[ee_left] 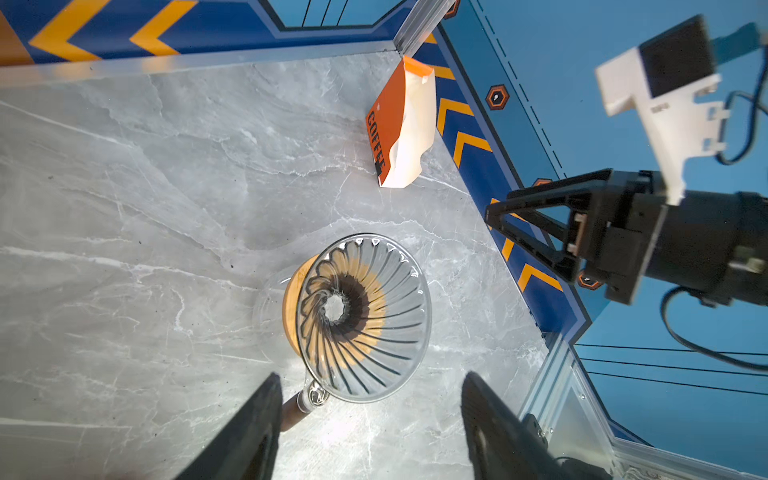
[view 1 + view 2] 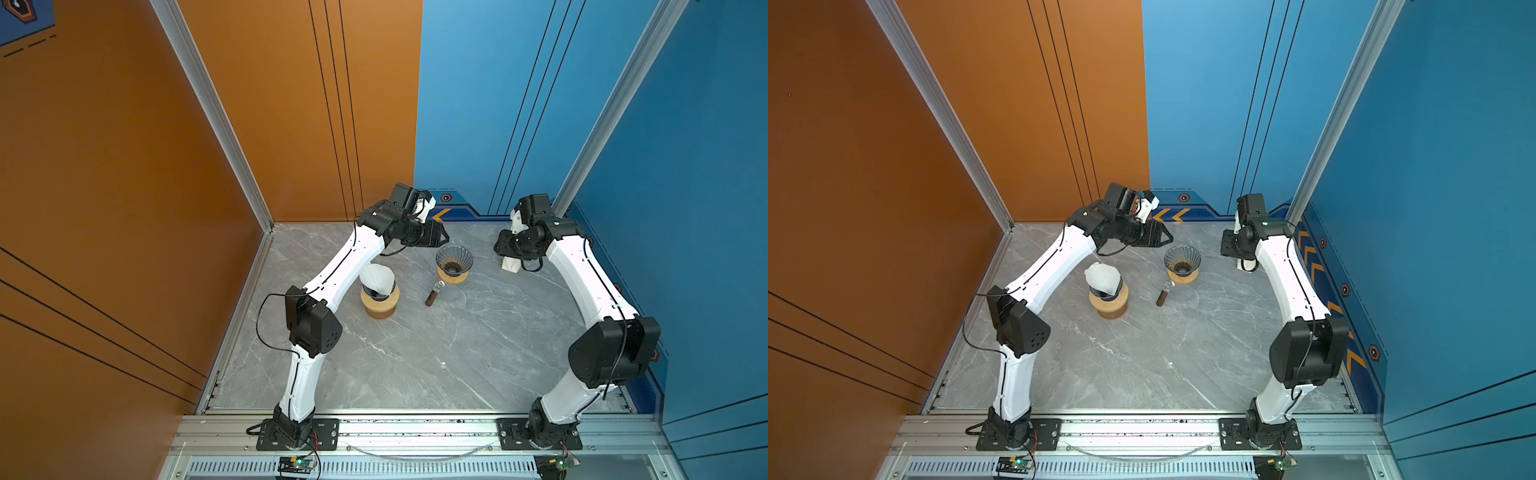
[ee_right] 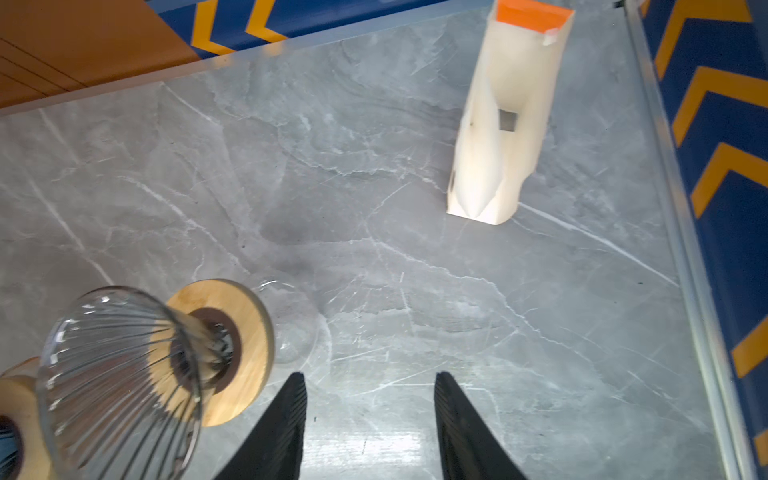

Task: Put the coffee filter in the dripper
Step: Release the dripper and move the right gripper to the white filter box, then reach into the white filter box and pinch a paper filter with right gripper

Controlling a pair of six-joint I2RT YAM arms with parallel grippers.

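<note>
coffee filter (image 2: 376,279) on wooden stand (image 2: 380,306) toward counter's left edge, axis roughly upright, dripper (image 2: 454,259) mouth up near back edge, left gripper (image 1: 370,411) spread wide, raised beside it, right gripper (image 3: 370,411) spread, empty

a white-and-orange coffee bag (image 1: 401,129) stands upright on the grey marble table (image 2: 395,357), near the blue wall (image 2: 685,166).

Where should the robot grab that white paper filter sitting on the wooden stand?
Likely its raised top, pinched from straight above: the coffee filter sits like a cap over the wooden stand, so only its thin upper paper stands free.
</note>
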